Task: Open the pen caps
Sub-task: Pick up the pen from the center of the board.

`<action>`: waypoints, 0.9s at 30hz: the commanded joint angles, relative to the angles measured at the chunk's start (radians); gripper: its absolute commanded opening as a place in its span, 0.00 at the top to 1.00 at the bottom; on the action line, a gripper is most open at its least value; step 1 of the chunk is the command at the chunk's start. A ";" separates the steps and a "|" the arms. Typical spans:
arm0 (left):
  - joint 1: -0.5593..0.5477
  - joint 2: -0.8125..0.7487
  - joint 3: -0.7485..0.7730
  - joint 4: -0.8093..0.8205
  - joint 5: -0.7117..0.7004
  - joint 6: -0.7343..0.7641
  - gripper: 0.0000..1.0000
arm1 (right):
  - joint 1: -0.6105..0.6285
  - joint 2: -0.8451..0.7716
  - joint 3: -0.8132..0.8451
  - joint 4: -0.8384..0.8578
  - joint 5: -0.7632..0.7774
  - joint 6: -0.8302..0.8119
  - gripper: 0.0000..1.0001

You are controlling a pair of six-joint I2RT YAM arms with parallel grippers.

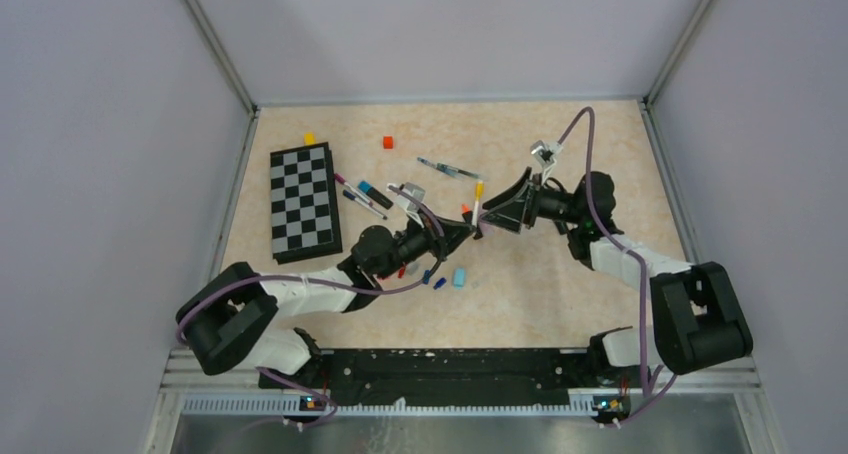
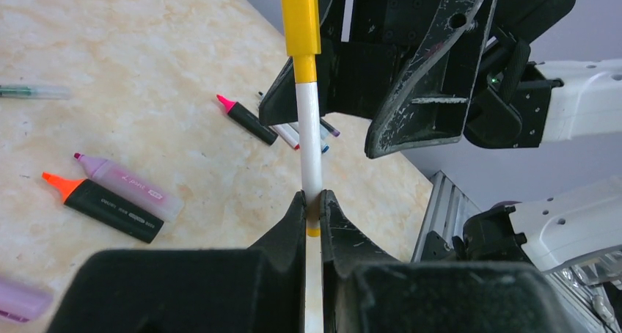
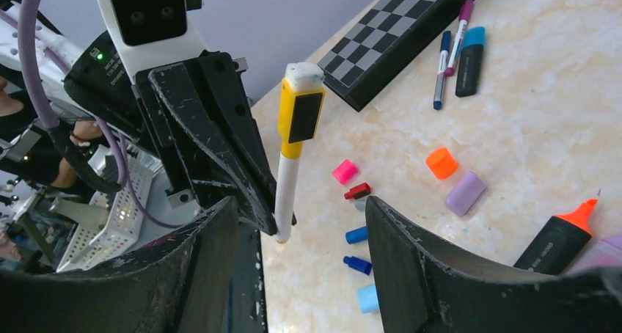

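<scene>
My left gripper (image 1: 470,232) (image 2: 314,205) is shut on the lower end of a white pen (image 2: 309,135) (image 3: 287,194), holding it upright above the table. Its yellow cap (image 2: 301,21) (image 3: 301,116) sits on the upper end. My right gripper (image 1: 492,214) (image 3: 301,203) faces it, open, with one finger (image 2: 425,76) on each side of the pen and a gap to each. Loose pen caps lie on the table below: pink (image 3: 344,172), red (image 3: 358,191), blue (image 3: 356,235), light blue (image 1: 459,276), orange (image 3: 441,163), purple (image 3: 465,194).
A black-and-white checkerboard (image 1: 303,202) lies at the left, with several pens (image 1: 365,196) beside it. Another pen (image 1: 447,168) lies further back. A red cube (image 1: 388,142) and a yellow cube (image 1: 309,138) sit near the back. Uncapped highlighters (image 2: 106,208) (image 2: 248,120) (image 3: 559,239) lie under the arms.
</scene>
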 commanded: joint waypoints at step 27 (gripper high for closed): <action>0.033 -0.218 -0.011 -0.081 0.040 0.206 0.01 | 0.077 0.040 0.143 -0.294 -0.230 -0.350 1.00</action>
